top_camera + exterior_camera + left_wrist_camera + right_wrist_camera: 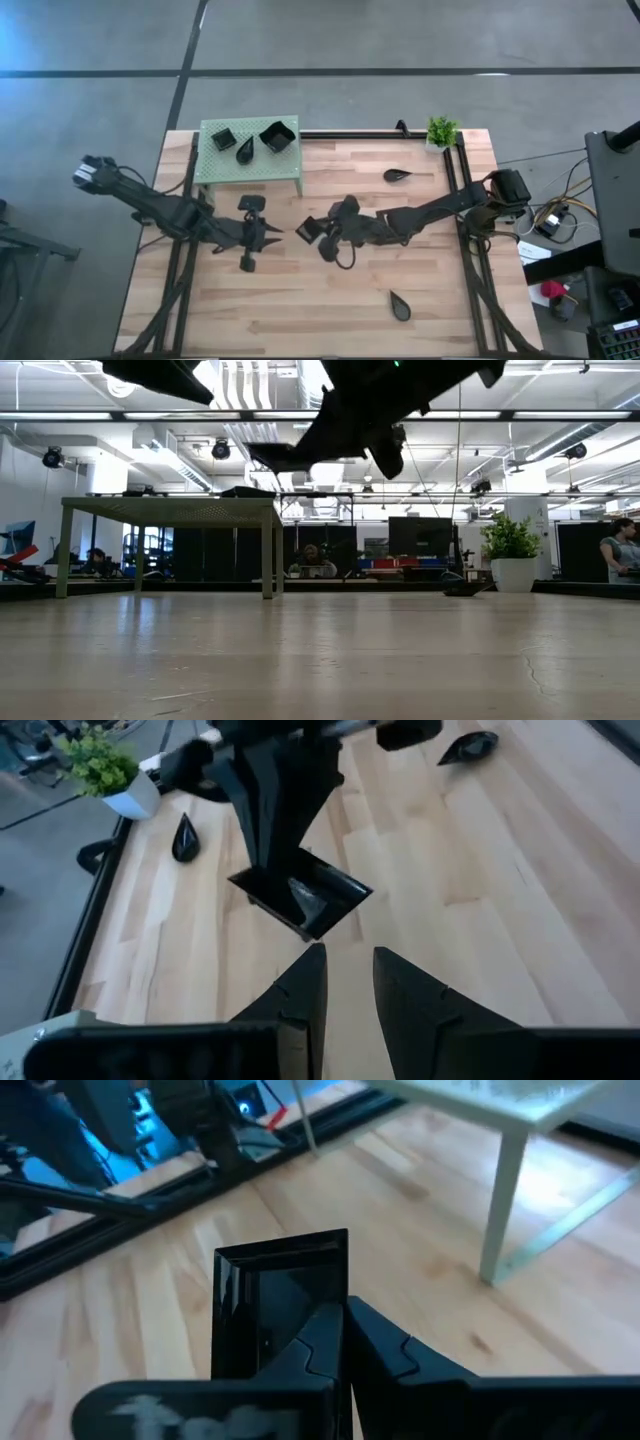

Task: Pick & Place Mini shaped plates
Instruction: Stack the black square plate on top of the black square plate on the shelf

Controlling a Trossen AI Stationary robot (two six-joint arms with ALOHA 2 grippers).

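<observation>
Gripping a square plate [306,231] by its rim in the right gripper [318,234], above mid-worktop [440,290], just off the green stand's [250,165] front corner; jaws pinching the rim, seen closed on it in the right wrist view [285,1295]. Hanging clear of the wood in the low view [275,456], plate tilted. Facing it from close by with the left gripper [283,233], jaws slightly spread and holding nothing, fingertips [312,963] pointing at the held plate [300,900].

Sitting on the stand: a small square plate [223,138], a leaf plate [245,149] and a larger square plate [278,136]. Lying loose on the worktop: one leaf plate [396,176] near the potted plant [441,131], another [400,306] near the front edge, well apart from both grippers. Showing in the left wrist view too: the plant [100,765] and both loose leaf plates [185,838] [468,747].
</observation>
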